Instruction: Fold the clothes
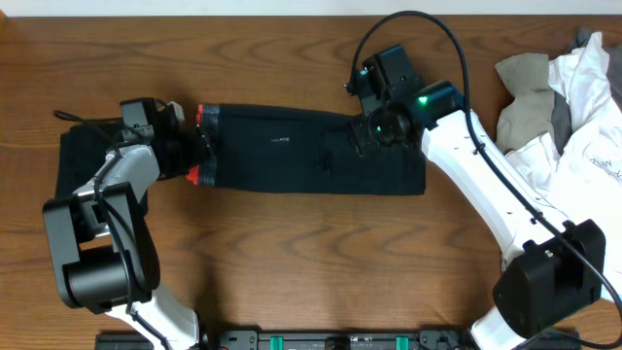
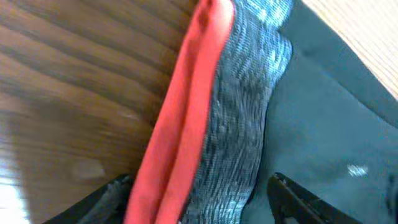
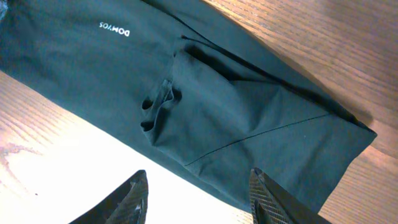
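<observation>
The clothes in hand are long dark navy trousers point(image 1: 311, 151), folded into a strip across the middle of the table. Their grey, red-edged waistband point(image 2: 236, 112) is bunched at the left end. My left gripper point(image 1: 192, 146) sits at that end, and in the left wrist view its fingers point(image 2: 292, 193) stand apart on either side of the waistband without pinching it. My right gripper point(image 1: 362, 131) hovers open over the right part of the trousers point(image 3: 236, 106), with nothing between its fingertips point(image 3: 140, 183).
A heap of white point(image 1: 593, 126) and khaki point(image 1: 525, 92) garments lies at the back right corner. A black garment point(image 1: 78, 160) lies flat under the left arm near the left edge. Bare wooden table point(image 1: 321, 253) shows in front of the trousers.
</observation>
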